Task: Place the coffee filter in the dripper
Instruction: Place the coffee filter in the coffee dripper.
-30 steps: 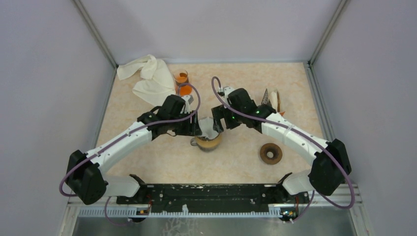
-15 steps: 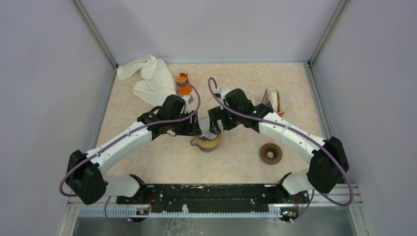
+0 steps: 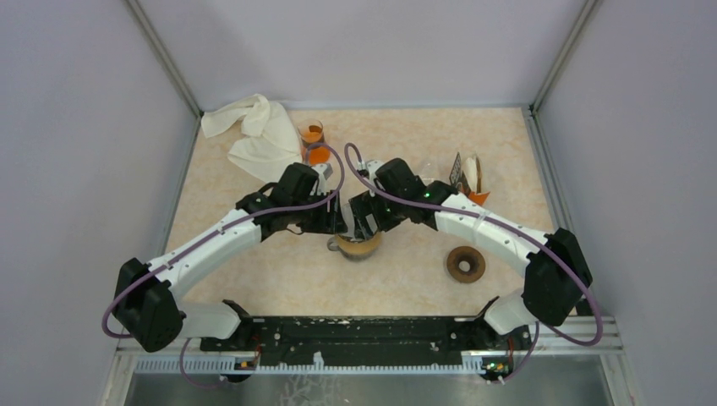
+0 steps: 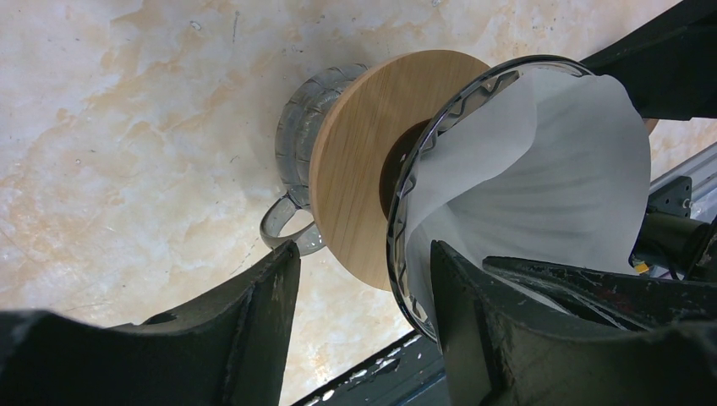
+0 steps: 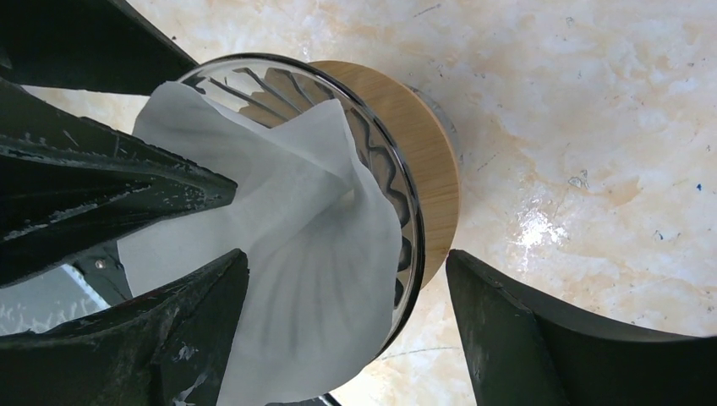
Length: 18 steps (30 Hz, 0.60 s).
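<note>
The dripper [image 4: 372, 169] is a glass cone with a round wooden collar, standing on a clear glass mug [image 4: 296, 152] mid-table. The white coffee filter [image 4: 541, 178] sits inside the cone, its paper edge rising above the rim. My left gripper [image 4: 363, 249] is partly closed and straddles the rim, one finger outside and one against the filter. My right gripper [image 5: 347, 254] is open, with one finger inside the filter [image 5: 313, 245] and the other outside the dripper [image 5: 423, 169]. In the top view both grippers [image 3: 334, 218] [image 3: 365, 216] meet over the dripper [image 3: 357, 244].
A crumpled white cloth [image 3: 254, 131] lies at the back left. Beside it stands a glass with orange contents [image 3: 313, 139]. A brown ring [image 3: 466, 264] lies on the right, and an open orange pack with white paper filters [image 3: 469, 173] sits behind it. Walls close in on three sides.
My right arm has swung left, bringing its gripper further over the dripper and filter. The left arm has stayed where it was.
</note>
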Motion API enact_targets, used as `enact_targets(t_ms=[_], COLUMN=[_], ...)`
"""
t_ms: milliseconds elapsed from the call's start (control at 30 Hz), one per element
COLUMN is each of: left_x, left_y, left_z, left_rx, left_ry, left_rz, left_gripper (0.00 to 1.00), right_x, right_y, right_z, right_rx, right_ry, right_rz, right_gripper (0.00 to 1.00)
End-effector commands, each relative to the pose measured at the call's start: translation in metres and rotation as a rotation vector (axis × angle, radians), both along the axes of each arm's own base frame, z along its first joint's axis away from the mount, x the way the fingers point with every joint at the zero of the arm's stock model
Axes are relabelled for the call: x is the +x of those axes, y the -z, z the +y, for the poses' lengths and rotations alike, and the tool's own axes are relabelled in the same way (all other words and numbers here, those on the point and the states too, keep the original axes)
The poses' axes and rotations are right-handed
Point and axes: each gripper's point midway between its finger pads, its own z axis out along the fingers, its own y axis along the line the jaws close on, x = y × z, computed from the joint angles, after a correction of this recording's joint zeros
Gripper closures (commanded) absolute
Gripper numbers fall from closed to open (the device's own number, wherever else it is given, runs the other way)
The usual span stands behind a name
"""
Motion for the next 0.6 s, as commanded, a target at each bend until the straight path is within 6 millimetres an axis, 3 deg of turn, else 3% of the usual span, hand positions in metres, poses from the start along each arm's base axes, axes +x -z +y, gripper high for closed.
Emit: enact_targets(t_ms=[0, 567], left_x=[-0.0001, 0.0014], left_y=[-0.0016, -0.0026], left_z=[-0.0004, -0.0014], left_rx=[0.005, 0.008], left_ry=[0.008, 0.01], left_rz=[0.003, 0.003], left_gripper=[0.36, 0.36], right_x=[0.0025, 0.0033], right_y=[-0.0153, -0.02], right_z=[0.0029, -0.0058], right_rx=[0.005, -0.027], right_ry=[-0.035, -0.05], right_rz=[-0.039, -0.075], right_gripper=[0.13, 0.13])
